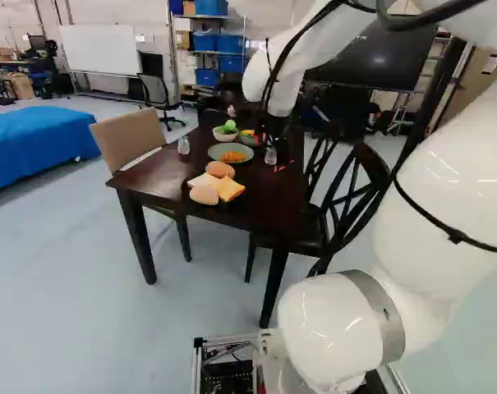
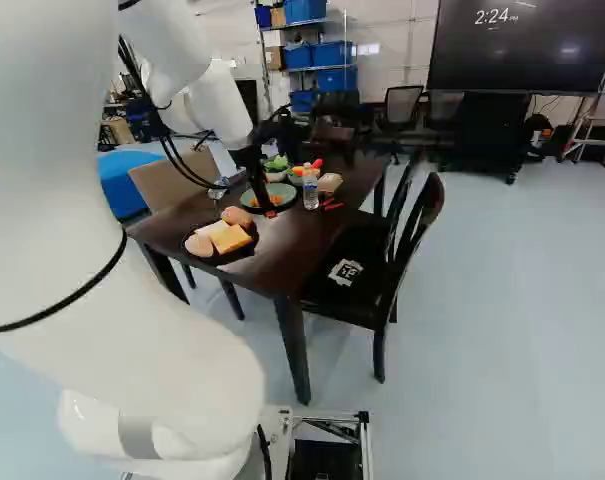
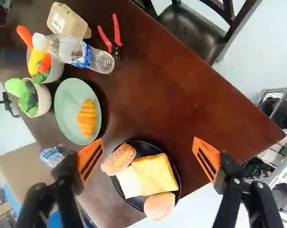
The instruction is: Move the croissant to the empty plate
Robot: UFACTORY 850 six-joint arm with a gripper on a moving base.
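- Surface: a dark brown wooden table (image 3: 148, 85) stood on a pale blue-grey floor (image 2: 502, 300), one tan chair (image 1: 129, 135) on one side and two dark chair backs along the opposite side.
- Room: behind it were one whiteboard (image 1: 100, 53), shelving with blue bins (image 1: 207, 43) and one large screen (image 2: 522, 45); a blue cover (image 1: 34, 139) lay at the left of the left base view.
- Croissant (image 3: 87, 118) (one): rested on the green plate (image 3: 67, 130).
- Plates (two): the green one, and a black plate (image 3: 174, 187) bearing two buns, one yellow slice (image 3: 155, 173) and one white slice (image 3: 129, 181).
- Bowls (two): one held green pieces (image 3: 27, 97), the other mixed vegetables (image 3: 36, 57).
- Bottles (two), carton (image 3: 67, 21) (one), red-handled tool (image 3: 115, 50) (one): all on the table.
- Gripper (image 2: 266, 205) (one): above the table, fingers spread wide, holding nothing.
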